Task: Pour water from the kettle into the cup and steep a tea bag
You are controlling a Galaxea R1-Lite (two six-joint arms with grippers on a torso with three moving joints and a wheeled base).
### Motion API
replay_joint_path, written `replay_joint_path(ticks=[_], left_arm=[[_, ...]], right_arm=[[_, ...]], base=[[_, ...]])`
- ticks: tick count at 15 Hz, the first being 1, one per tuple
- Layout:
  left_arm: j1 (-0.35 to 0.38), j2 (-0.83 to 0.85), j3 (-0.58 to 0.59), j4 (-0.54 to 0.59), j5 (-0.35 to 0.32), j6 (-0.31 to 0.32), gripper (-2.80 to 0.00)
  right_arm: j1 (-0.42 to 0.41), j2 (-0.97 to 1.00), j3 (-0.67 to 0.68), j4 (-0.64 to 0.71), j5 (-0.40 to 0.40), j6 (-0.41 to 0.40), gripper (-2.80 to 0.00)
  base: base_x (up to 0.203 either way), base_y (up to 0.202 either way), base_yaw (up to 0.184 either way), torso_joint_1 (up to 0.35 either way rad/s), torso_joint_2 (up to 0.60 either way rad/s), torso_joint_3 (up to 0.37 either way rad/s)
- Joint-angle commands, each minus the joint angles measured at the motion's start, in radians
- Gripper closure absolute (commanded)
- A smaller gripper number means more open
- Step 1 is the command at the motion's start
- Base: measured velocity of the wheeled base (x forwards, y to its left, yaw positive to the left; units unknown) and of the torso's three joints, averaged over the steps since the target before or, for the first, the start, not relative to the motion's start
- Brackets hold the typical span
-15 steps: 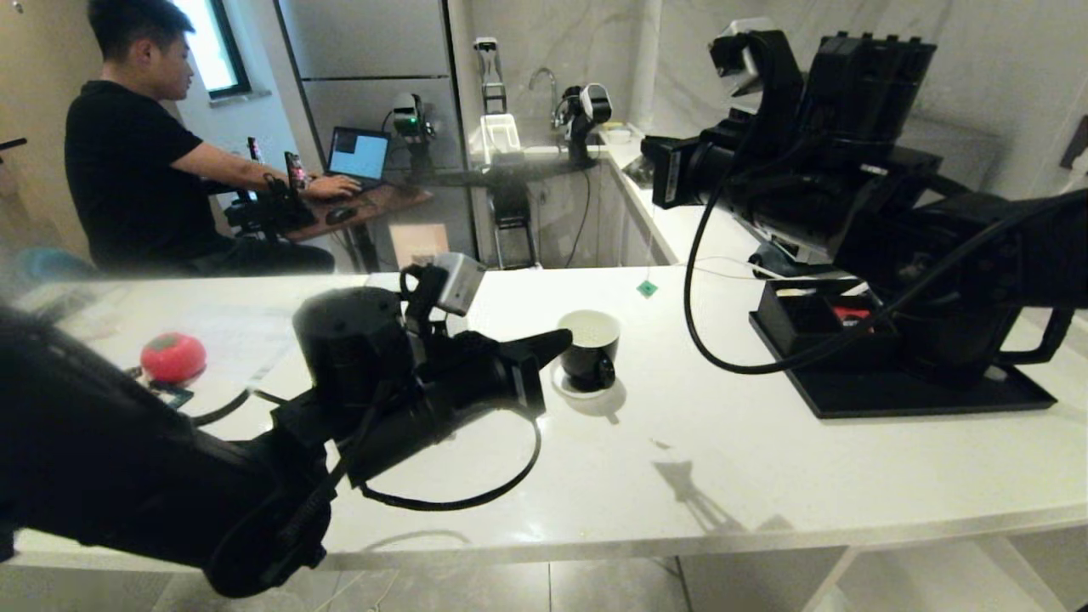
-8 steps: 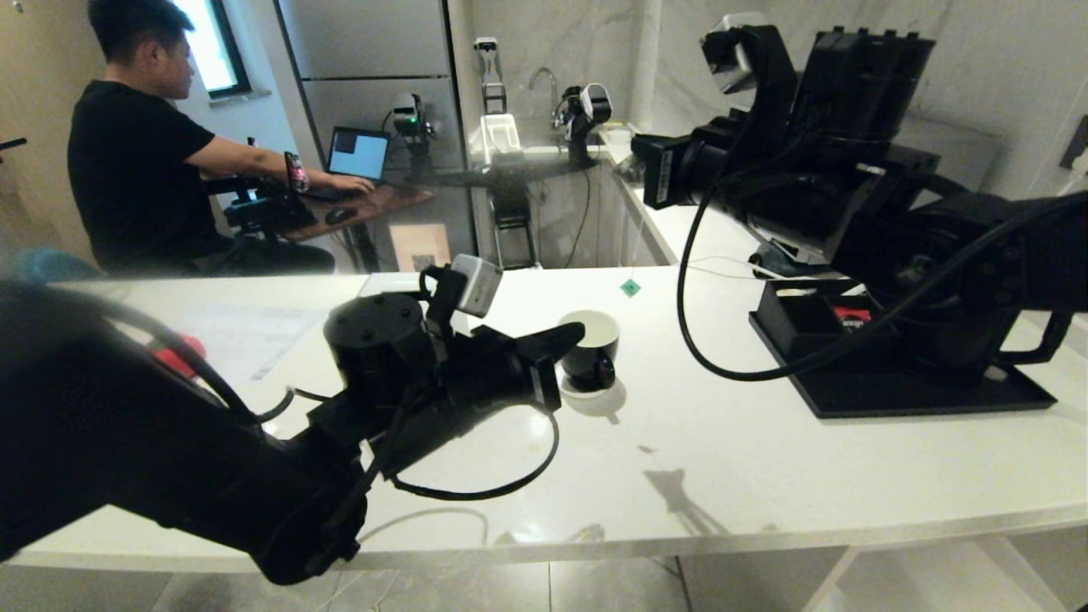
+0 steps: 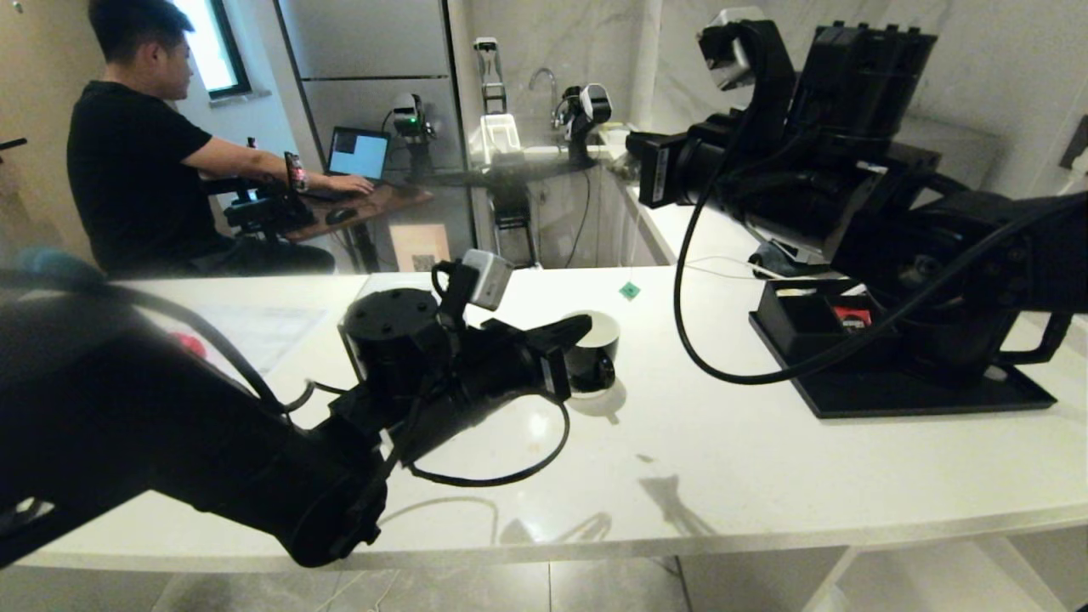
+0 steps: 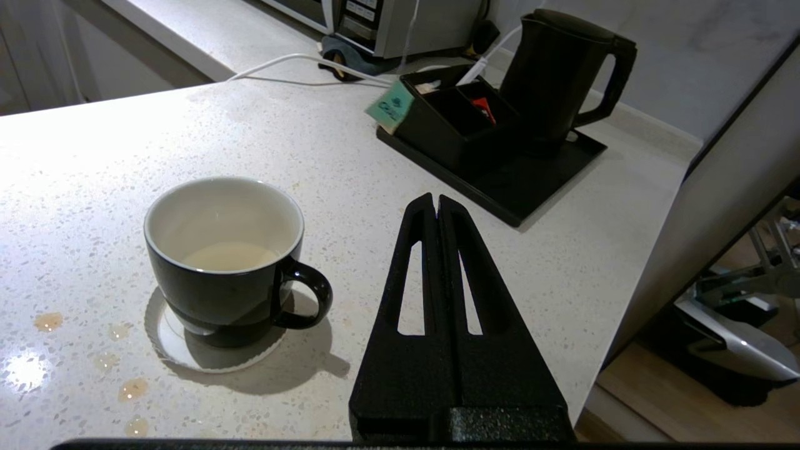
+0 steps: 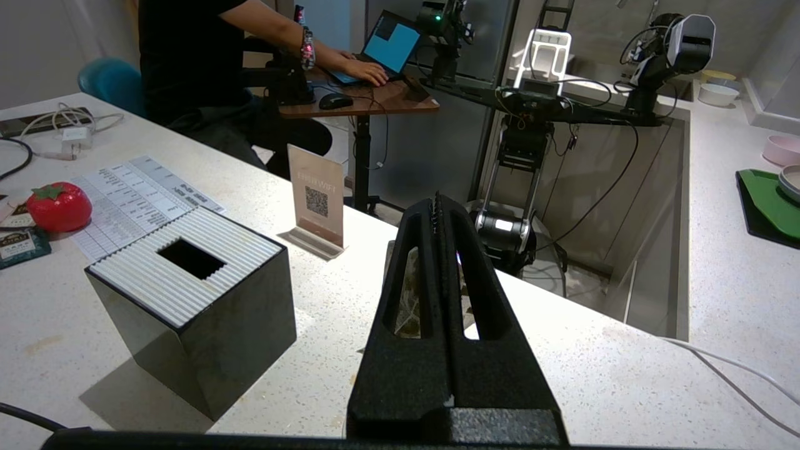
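The black cup (image 3: 605, 344) (image 4: 225, 262) stands on a white coaster mid-counter with pale liquid in it. My left gripper (image 3: 582, 325) (image 4: 435, 201) is shut and empty, low beside the cup's handle. The black kettle (image 4: 556, 69) sits on the tray at the right; in the head view my right arm hides all but its handle (image 3: 1054, 336). My right gripper (image 5: 437, 203) is raised and shut on the tea bag (image 5: 407, 300), which shows brownish under its fingers. Its green tag (image 3: 629, 290) (image 4: 390, 106) dangles on the string beyond the cup.
A black tray (image 3: 892, 395) carries a compartment box with packets. A black tissue box (image 5: 194, 312), a WiFi sign (image 5: 315, 203) and a red tomato-shaped object (image 5: 58, 206) stand on the counter's left. Tea drops (image 4: 47, 320) lie near the cup. A person (image 3: 136, 144) sits behind at a desk.
My left arm has pushed forward and right, bringing its shut fingers up to the cup. The hanging green tag has drifted a little left with the right arm.
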Motion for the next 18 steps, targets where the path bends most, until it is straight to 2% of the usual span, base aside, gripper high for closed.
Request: replay_joint_path(ticks=[1,10,13,18], left_arm=[[0.001,0.011,-0.017,-0.008,0.0,-0.002,0.0],[0.001,0.037,-0.036,-0.035,0.003,0.0,0.0],[0.001,0.043,-0.054,-0.035,0.003,0.025,0.0],[0.005,0.045,-0.057,-0.037,0.004,0.03,0.0]], right_arm=[[0.003,-0.001,0.0,-0.003,0.001,-0.002,0.0],[0.03,-0.017,0.007,-0.003,0.001,-0.001,0.0],[0.04,-0.024,0.011,-0.003,0.001,-0.001,0.0],[0.041,-0.024,0.011,-0.004,0.001,-0.001,0.0]], base=[[0.0,0.0,0.0,0.0,0.0,0.0],[0.0,0.0,0.0,0.0,0.0,0.0],[0.0,0.0,0.0,0.0,0.0,0.0],[0.0,0.0,0.0,0.0,0.0,0.0]])
